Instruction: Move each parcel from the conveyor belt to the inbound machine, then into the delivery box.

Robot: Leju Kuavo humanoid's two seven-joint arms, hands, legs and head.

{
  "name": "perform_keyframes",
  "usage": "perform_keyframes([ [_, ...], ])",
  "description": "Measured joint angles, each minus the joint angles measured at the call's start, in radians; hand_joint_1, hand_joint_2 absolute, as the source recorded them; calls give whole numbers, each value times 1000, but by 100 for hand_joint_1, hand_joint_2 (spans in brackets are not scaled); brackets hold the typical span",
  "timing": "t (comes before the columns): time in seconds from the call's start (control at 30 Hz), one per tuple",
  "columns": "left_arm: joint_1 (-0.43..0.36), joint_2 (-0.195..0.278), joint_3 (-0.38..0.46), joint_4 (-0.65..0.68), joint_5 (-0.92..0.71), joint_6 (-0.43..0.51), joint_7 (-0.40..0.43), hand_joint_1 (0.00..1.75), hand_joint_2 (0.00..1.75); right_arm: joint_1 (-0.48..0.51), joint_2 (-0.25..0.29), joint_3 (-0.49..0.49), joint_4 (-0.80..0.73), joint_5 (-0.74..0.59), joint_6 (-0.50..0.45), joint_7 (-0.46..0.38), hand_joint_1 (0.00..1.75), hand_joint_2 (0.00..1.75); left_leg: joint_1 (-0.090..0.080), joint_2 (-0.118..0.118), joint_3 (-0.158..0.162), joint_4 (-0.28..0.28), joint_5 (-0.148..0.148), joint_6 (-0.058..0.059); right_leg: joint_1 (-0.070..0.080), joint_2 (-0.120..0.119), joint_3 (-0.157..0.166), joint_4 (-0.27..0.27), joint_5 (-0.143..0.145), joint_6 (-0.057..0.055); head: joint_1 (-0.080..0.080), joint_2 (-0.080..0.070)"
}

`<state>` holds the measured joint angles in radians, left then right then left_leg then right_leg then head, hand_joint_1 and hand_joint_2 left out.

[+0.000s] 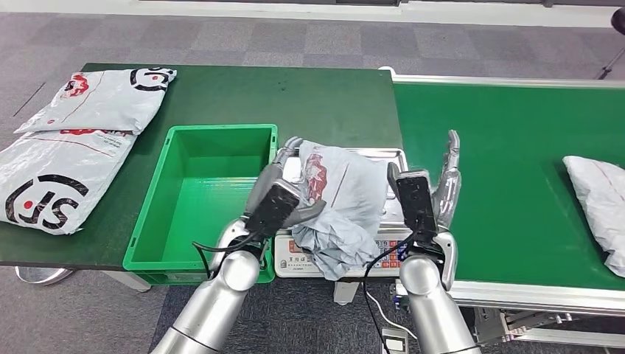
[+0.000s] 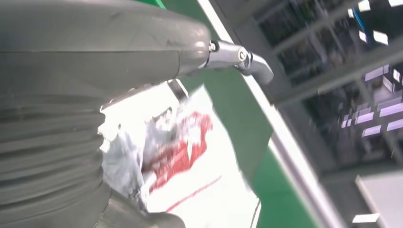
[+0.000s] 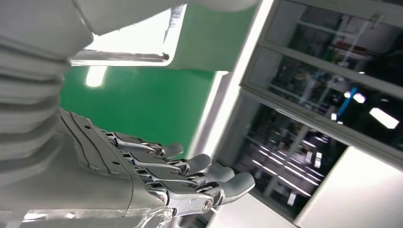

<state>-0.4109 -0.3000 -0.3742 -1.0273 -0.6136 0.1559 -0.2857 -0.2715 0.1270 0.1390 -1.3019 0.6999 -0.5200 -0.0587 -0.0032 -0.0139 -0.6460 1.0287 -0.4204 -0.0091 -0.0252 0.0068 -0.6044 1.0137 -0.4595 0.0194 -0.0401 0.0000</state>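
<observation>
The left robot hand (image 1: pixel 284 193) is seen clamped on a crumpled grey parcel (image 1: pixel 340 206), which is held over the steel pan of the inbound machine (image 1: pixel 390 156), just beside the green delivery box (image 1: pixel 147 234). The right robot hand (image 1: pixel 444 179) is held upright beside the parcel, fingers straight and holding nothing. Another parcel (image 1: pixel 598 195) is noted on the conveyor belt (image 1: pixel 508 169), and two more (image 1: pixel 81 133) on the desk (image 1: pixel 295 92).

parcel sorting site | conveyor belt (image 1: pixel 508 147) | weighing scale (image 1: pixel 295 262) | courier bags (image 1: pixel 96 99)
</observation>
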Motion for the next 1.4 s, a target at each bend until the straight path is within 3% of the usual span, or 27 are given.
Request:
perform_keyframes([
  [0.27,-106,-24,-119,182,-126,-113,24,0,175,28,-26,-63,-27,-131,68,-34,0,175,0,1,0,0,0,0,0,0,0,0,0,0,0,0],
  [0.57,-192,-27,-197,355,-196,-205,49,0,175,21,-52,-77,-29,-176,97,-44,0,175,0,1,0,0,0,0,0,1,0,0,0,0,0,0],
  [0.6,-203,-27,-209,382,-217,-231,56,17,175,13,-53,-77,-25,-180,100,-48,0,175,0,1,0,0,0,0,0,1,1,0,0,0,0,0],
  [0.7,-231,-24,-254,466,-269,-291,59,148,175,-22,-55,-76,5,-190,100,-61,0,175,0,1,0,0,0,0,0,0,1,0,0,0,0,0],
  [0.73,-240,-23,-268,491,-276,-298,56,175,175,-35,-56,-75,19,-195,100,-66,0,175,0,1,0,0,0,0,0,0,2,0,0,0,0,0],
  [1.03,-310,-11,-315,589,-271,-294,41,175,175,-96,-60,-63,91,-213,100,-85,0,175,0,0,4,0,1,1,0,-1,6,0,0,1,0,0],
  [1.4,-320,18,-316,500,-204,-127,-1,175,175,-110,-72,-47,115,-237,98,-88,0,175,0,0,4,0,1,1,0,-1,5,0,1,0,0,0],
])
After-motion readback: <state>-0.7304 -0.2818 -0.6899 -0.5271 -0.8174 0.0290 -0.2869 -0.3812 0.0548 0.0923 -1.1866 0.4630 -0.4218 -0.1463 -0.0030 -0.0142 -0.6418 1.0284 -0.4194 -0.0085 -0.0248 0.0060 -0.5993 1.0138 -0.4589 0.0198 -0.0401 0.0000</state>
